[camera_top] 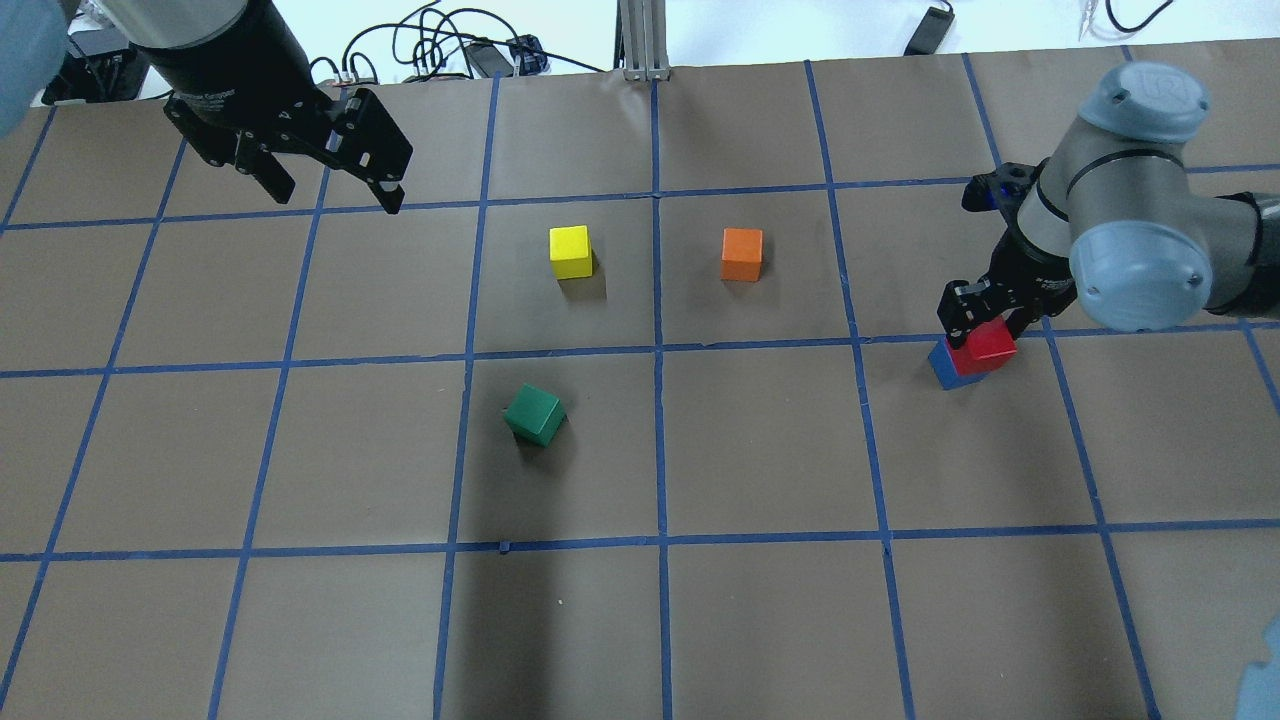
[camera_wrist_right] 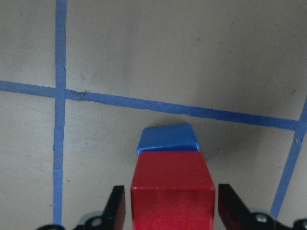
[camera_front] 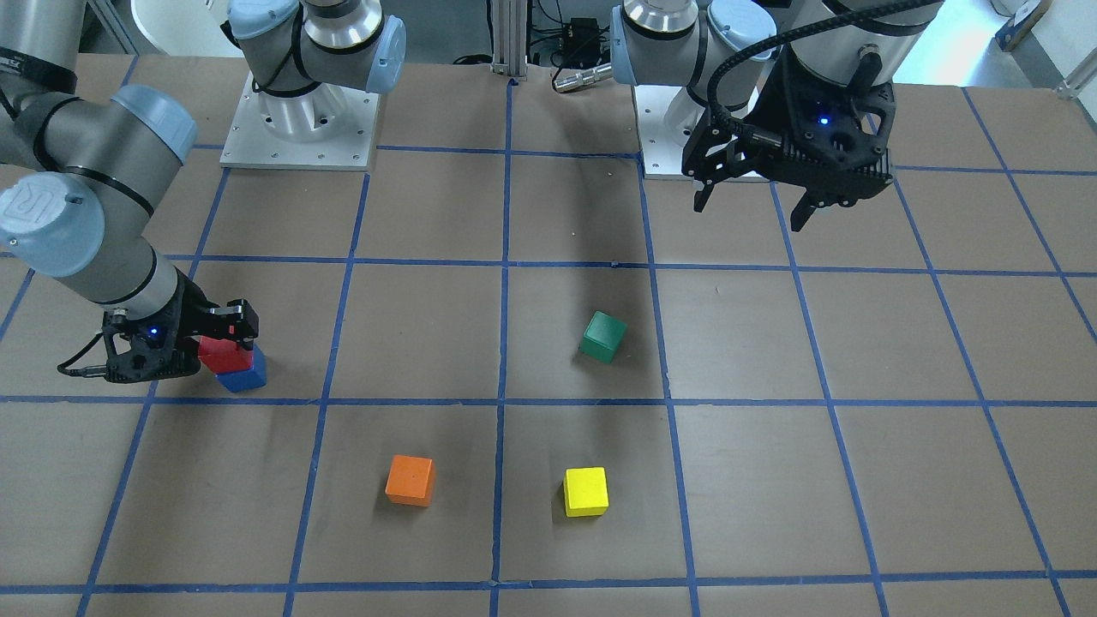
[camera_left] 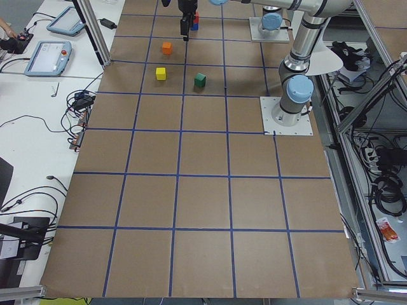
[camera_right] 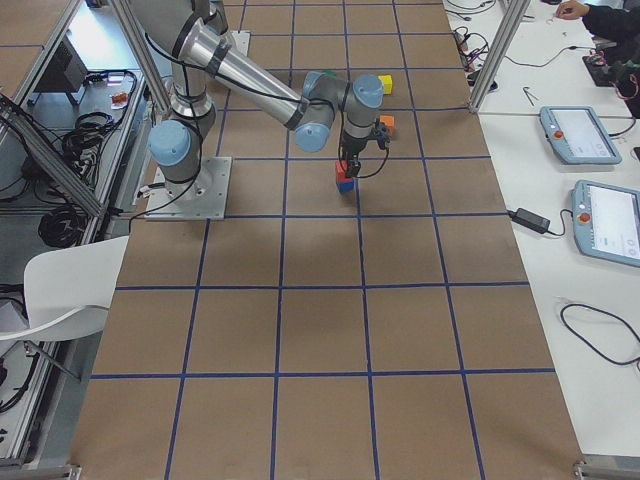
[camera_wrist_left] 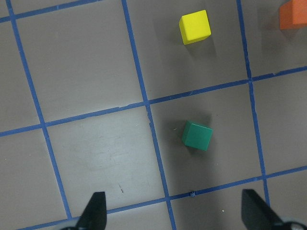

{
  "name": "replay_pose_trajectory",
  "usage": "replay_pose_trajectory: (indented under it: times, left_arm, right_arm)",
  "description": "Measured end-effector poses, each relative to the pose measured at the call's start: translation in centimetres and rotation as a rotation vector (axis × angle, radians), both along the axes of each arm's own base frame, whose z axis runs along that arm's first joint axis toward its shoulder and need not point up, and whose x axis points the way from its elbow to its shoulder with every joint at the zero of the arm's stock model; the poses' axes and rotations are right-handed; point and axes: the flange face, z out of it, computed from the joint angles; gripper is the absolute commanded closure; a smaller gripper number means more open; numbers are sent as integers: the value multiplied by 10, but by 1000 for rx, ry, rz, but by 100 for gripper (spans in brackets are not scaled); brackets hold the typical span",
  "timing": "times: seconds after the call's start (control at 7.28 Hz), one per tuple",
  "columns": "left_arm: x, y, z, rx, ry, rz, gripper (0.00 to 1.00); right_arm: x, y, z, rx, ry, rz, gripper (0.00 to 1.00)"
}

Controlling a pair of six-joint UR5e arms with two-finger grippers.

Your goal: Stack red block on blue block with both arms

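Note:
The red block (camera_wrist_right: 172, 182) rests on the blue block (camera_wrist_right: 167, 139), set slightly off its centre, at the table's right side in the overhead view. The stack also shows as red block (camera_top: 990, 345) over blue block (camera_top: 945, 368). My right gripper (camera_top: 985, 320) is low over the stack with its jaws on either side of the red block. The right wrist view shows a thin gap at each finger, so it is open. My left gripper (camera_top: 338, 200) is open and empty, held high over the far left of the table.
A green cube (camera_top: 534, 414), a yellow cube (camera_top: 570, 252) and an orange cube (camera_top: 742, 254) lie apart around the table's middle. The left wrist view shows the green cube (camera_wrist_left: 197, 135) and the yellow cube (camera_wrist_left: 194, 27) above it. Blue tape lines grid the brown table.

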Motion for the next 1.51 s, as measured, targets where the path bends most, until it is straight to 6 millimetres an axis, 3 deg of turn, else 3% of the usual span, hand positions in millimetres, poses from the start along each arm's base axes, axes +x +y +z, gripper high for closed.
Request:
replay_pose_trajectory:
  times: [0.27, 0.69, 0.82, 1.1, 1.51]
  left_arm:
    - [0, 0, 0, 0, 0, 0, 0]
    - [0, 0, 1, -1, 1, 0, 0]
    - [0, 0, 1, -1, 1, 0, 0]
    - [0, 0, 0, -1, 1, 0, 0]
    - [0, 0, 0, 0, 1, 0, 0]
  right_arm:
    - [-2, -5, 9, -17, 19, -1, 0]
    - [0, -28, 67, -29, 41, -25, 0]
    - [10, -35, 93, -8, 47, -36, 0]
    - [49, -41, 145, 6, 104, -72, 0]
    - [81, -26, 193, -18, 118, -105, 0]
